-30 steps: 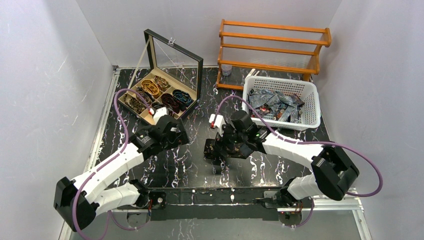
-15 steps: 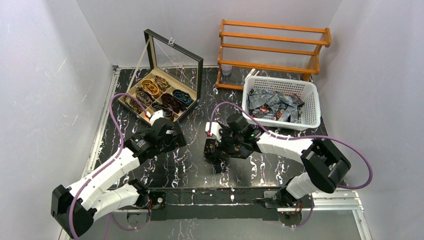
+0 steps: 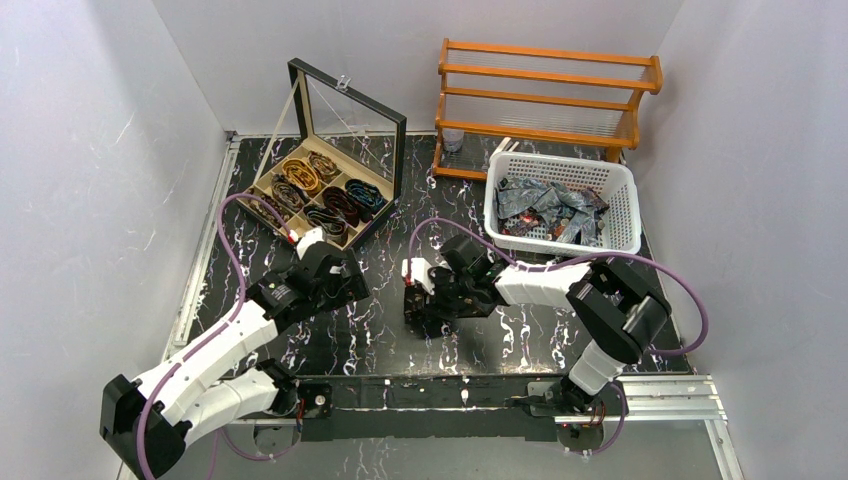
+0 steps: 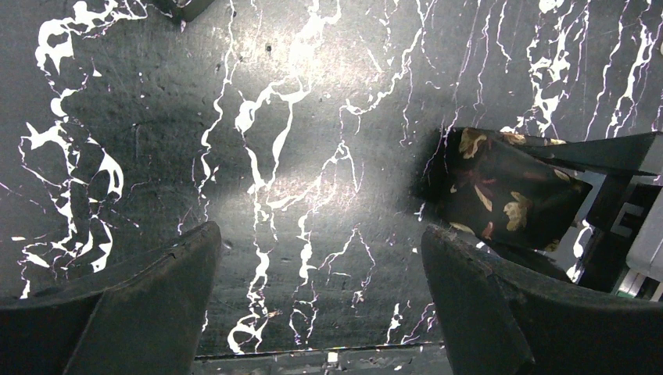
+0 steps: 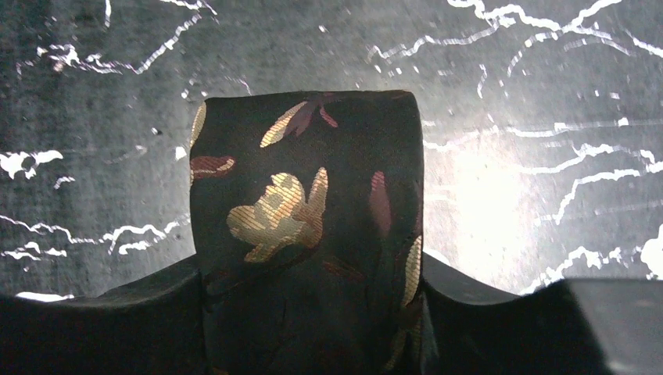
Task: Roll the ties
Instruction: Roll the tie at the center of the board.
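Dark fabric necktie with gold floral spots (image 5: 305, 226), apparently coiled, sits on the black marbled surface (image 4: 297, 117) gripped in your right claw (image 5: 313, 301), your left claw (image 4: 320, 293) gaping nearby; next, carry it unspilled to the wooden compartment box (image 3: 275, 220).

Bare bench (image 4: 297, 156) is left open under the spread left hand (image 4: 320, 242), but its right side is blocked by the right hand (image 3: 420, 308) clamped on a floral tie (image 4: 500, 187). Further back, room gets narrowed by the tie box (image 3: 350, 125), white basket (image 3: 560, 240) and wooden rack (image 3: 540, 98).

No readable text, label, brand or number anywhere
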